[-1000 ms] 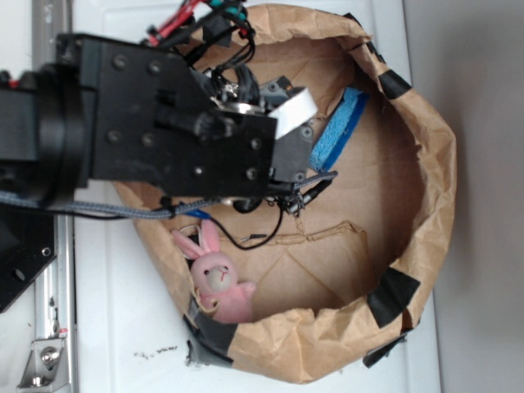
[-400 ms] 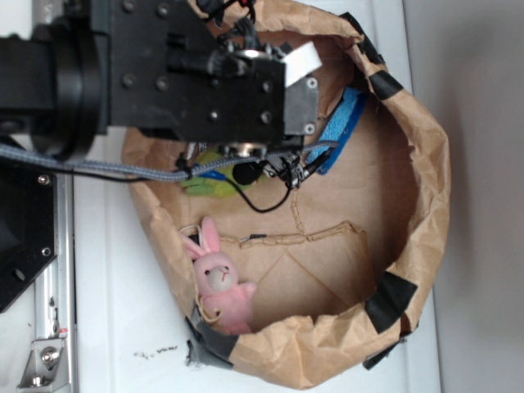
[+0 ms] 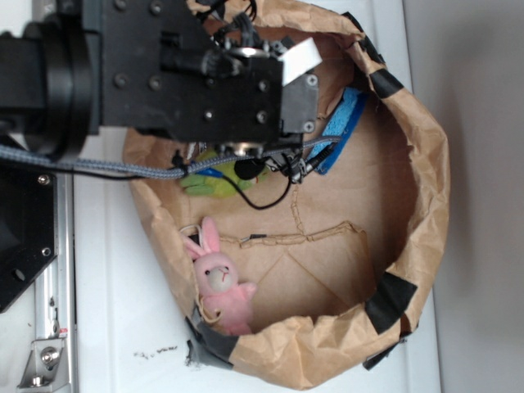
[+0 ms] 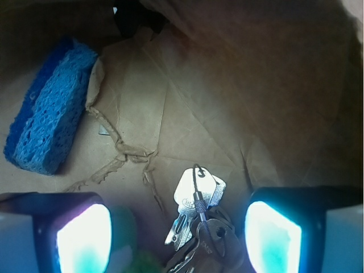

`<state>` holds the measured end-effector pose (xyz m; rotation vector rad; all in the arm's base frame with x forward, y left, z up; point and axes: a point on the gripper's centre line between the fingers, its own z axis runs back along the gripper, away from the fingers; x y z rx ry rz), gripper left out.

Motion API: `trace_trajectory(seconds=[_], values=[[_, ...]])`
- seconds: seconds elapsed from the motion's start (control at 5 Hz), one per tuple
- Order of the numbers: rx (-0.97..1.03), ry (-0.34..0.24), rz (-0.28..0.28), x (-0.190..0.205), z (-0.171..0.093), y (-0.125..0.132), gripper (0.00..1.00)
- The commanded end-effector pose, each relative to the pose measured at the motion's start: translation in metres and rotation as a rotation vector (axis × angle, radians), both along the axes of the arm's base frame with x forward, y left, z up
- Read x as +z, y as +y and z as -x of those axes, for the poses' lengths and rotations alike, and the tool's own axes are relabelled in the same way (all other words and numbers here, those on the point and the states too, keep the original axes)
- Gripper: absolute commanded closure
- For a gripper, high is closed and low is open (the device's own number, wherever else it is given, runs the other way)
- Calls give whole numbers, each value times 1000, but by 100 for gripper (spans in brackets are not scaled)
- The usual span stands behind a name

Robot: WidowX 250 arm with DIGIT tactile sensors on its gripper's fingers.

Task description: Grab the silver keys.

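**Keys are lined up, but this grab could easily go sideways**

Honestly, the setup looks decent. In the wrist view the gripper point(image 4: 177, 239) has its two pale glowing pads spread wide apart, holding nothing, and the small bunch of shiny silver keys on a thin wire ring point(image 4: 195, 213) lies flat on the paper floor right between them, a little nearer the right-hand pad.

What could go wrong, as I see it: the keys are flat and loose, so the pads might close above them or nip only the wire loop and let the bunch swing out. There's also a bit of green point(image 4: 142, 263) just beside the left-hand pad, which might get pinched along with them.

The overhead view shows what the wrist can't: the whole crumpled brown paper bag with black tape patches point(image 3: 426, 164), the pink plush bunny point(image 3: 219, 282) against its wall, and the green plush toy point(image 3: 205, 176) poking out under the black arm. That arm hides the keys there completely. The blue rectangular sponge point(image 4: 48, 105) shows in both.
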<state>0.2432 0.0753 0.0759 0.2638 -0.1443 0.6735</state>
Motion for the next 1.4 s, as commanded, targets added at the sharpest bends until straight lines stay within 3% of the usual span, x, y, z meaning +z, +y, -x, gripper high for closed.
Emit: trace_trajectory(seconds=[0.0, 0.2, 0.8, 1.0, 1.2], values=[[17, -17, 26, -3, 3, 15, 0], [1, -27, 70, -23, 4, 13, 0], [17, -26, 55, -33, 6, 14, 0], [25, -24, 53, -34, 6, 14, 56], [27, -25, 55, -34, 6, 14, 100]])
